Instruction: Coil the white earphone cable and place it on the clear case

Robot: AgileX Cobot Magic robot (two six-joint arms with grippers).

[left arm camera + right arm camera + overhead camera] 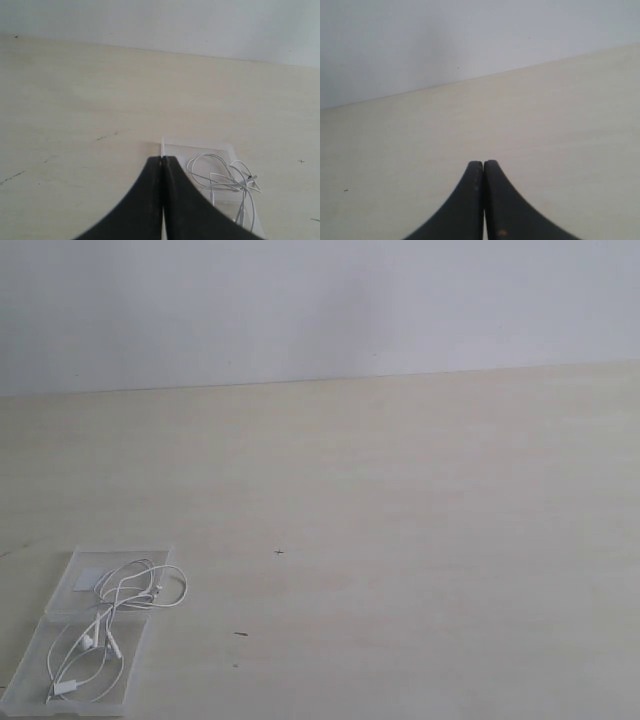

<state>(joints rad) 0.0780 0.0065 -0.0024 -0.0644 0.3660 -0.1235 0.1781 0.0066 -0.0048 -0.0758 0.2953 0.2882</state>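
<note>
The clear case (60,596) lies open and flat at the front left of the table. The white earphone cable (140,585) rests on it in loose loops, one loop spilling past the case's right edge; the plug (66,687) lies on the near half. In the left wrist view the clear case (220,150) and the white earphone cable (220,175) lie just beyond my left gripper (163,158), which is shut and empty above them. My right gripper (483,162) is shut on nothing over bare table. Neither gripper shows in the exterior view.
A pale wooden table (400,540) runs back to a plain white wall (320,300). A few small dark specks (240,634) mark the tabletop.
</note>
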